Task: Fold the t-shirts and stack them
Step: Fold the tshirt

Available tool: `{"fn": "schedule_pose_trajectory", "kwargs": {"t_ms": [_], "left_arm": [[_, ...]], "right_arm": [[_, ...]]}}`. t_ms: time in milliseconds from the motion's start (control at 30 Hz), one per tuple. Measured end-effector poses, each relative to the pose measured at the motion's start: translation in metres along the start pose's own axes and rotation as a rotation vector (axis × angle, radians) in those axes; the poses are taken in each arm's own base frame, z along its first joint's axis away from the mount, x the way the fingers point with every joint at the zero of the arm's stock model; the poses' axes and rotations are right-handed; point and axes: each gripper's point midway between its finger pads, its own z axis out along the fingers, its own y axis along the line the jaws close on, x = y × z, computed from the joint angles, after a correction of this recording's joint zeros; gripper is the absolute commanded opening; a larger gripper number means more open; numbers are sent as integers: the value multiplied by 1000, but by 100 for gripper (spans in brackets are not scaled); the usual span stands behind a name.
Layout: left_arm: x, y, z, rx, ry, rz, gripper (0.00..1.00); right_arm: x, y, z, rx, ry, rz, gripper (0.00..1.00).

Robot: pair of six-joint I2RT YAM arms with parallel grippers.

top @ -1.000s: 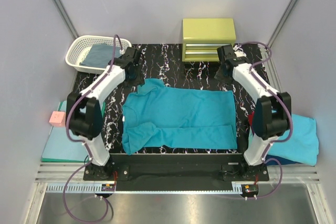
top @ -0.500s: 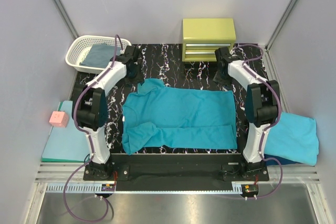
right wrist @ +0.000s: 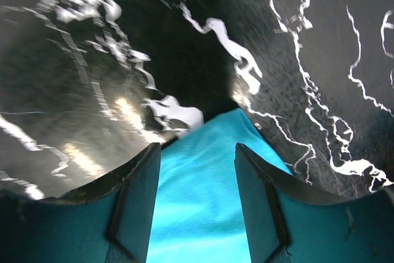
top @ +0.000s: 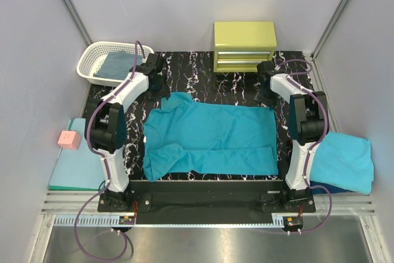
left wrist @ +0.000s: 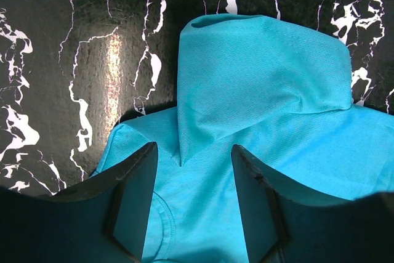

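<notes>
Since the earlier frame my right arm [top: 303,115] has moved down toward the table, and the right gripper [top: 269,92] now stands over the far right corner of the teal t-shirt [top: 209,137]. Its fingers [right wrist: 138,195] are spread apart, with the cloth corner between them in the wrist view. The left gripper [left wrist: 194,150] is also released, fingers apart above the folded sleeve at the far left corner. This shirt lies flat in the middle of the black marbled table [top: 203,69]. I see a lighter turquoise t-shirt [top: 351,161] beside the table on the right.
</notes>
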Motion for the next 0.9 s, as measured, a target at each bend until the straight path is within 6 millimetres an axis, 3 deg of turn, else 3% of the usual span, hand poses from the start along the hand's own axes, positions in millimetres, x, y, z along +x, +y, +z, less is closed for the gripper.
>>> {"fn": "schedule_pose_trajectory", "kwargs": {"t_ms": [167, 733, 900], "left_arm": [[1, -1, 0, 8, 3, 0, 54], [0, -3, 0, 14, 3, 0, 53], [-1, -3, 0, 15, -1, -1, 52]], "right_arm": [[15, -10, 8, 36, 28, -9, 59], [10, -7, 12, 32, 5, 7, 55], [6, -7, 15, 47, -8, 5, 28]]}}
